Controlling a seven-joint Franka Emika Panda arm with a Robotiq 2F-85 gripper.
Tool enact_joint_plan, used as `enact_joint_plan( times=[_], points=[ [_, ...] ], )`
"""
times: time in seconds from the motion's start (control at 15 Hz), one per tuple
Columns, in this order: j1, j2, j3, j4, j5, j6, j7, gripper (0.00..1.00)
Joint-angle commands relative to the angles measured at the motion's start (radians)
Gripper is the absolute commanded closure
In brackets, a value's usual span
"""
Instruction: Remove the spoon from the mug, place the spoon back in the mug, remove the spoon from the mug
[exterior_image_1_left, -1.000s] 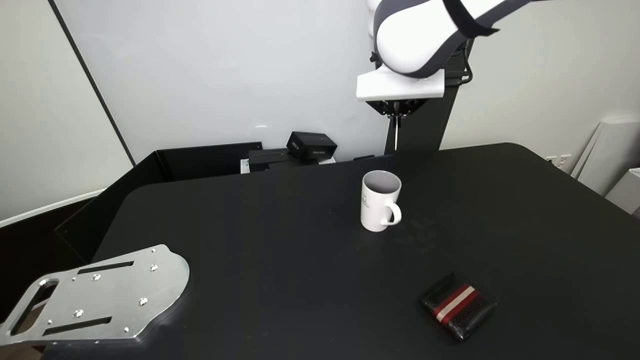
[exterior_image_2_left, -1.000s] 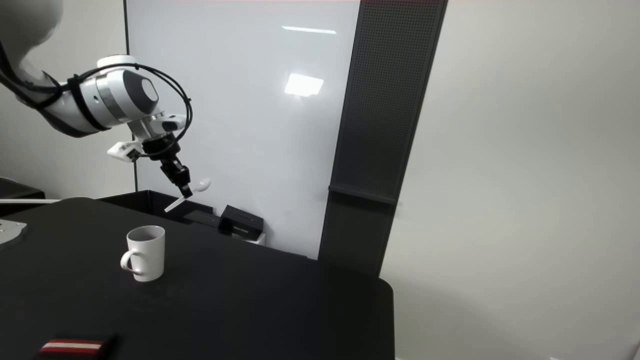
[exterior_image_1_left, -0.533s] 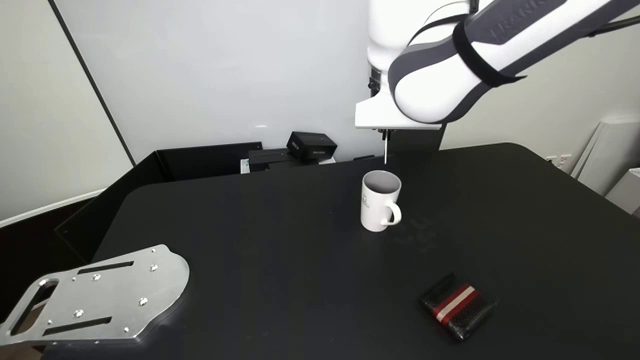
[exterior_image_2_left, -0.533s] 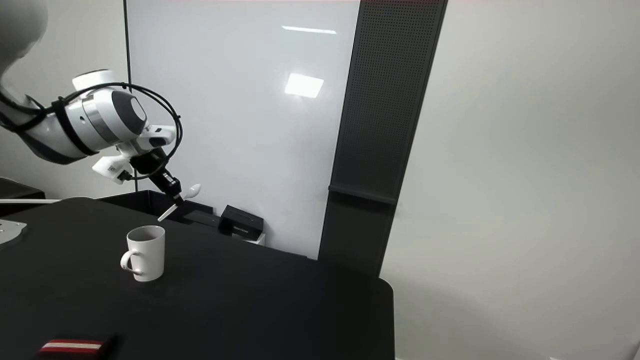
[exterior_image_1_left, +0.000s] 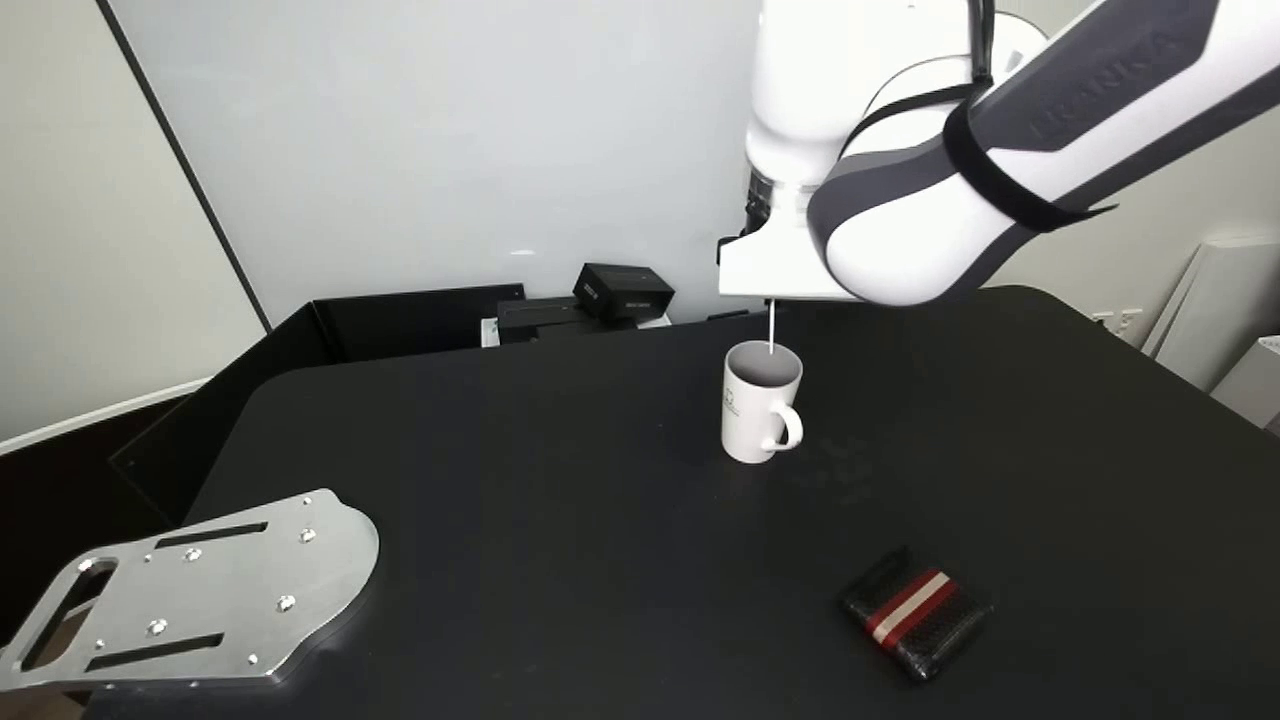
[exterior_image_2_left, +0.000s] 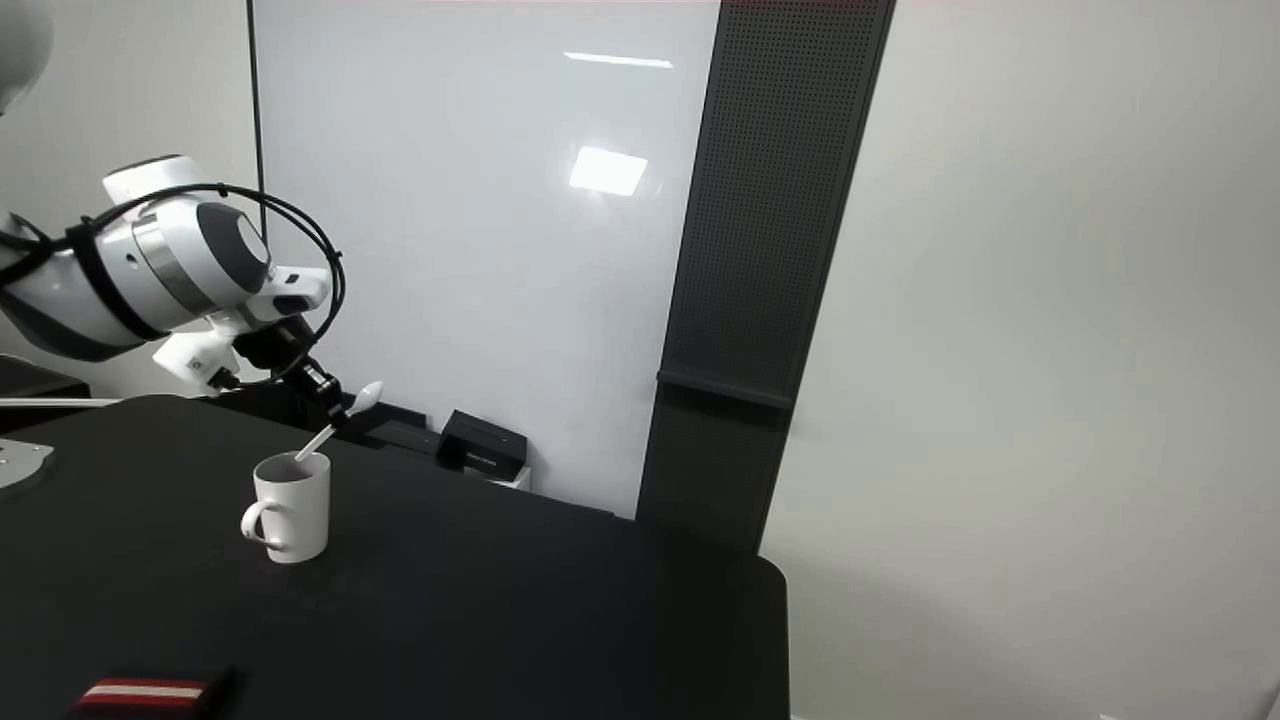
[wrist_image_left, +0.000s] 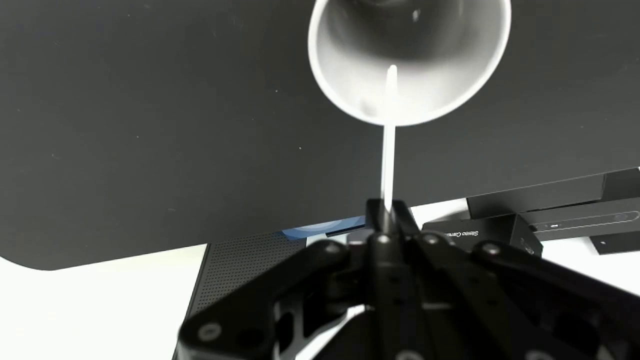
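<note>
Gripper (wrist_image_left: 387, 211), black, two-fingered: its jaws were drawn narrow, with the spoon (wrist_image_left: 389, 150) pinched between the tips. It hung from a white and dark grey arm (exterior_image_1_left: 900, 250), near the mug (exterior_image_1_left: 750, 415) and higher than its rim.

Spoon, white, slender: held aslant, bowl end upward, handle end pointing down at the mug's mouth. Whether the tip had dipped below the rim could not be told for certain.

Mug, white, cylindrical, one loop handle, small dark marking on its side: stood upright on the black table (exterior_image_1_left: 560, 520).

Striped item (exterior_image_1_left: 915, 612), black, flat, banded in red and cream: lay on the table, well apart from the mug.

Metal plate (exterior_image_1_left: 230, 585), silver, slotted: was set at the table's edge.

Black box (exterior_image_1_left: 625, 292), lettered: sat askew beyond the table's far edge, just beside a flatter dark box (exterior_image_1_left: 535, 314).

Perforated panel (exterior_image_2_left: 770, 200), dark grey: stood between a glossy white board (exterior_image_2_left: 480, 250) and a pale wall (exterior_image_2_left: 1050, 300).
</note>
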Motion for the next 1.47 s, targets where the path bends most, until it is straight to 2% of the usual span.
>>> enact_joint_plan(
  times=[0.0,0.6,1.4],
  points=[
    [0.045,-0.059,-0.04,-0.098,-0.029,0.032,0.051,0.99],
    [0.121,-0.079,-0.112,-0.21,-0.039,0.122,0.072,0.99],
    [0.198,-0.053,-0.195,-0.236,-0.009,0.179,0.074,0.99]
  ],
)
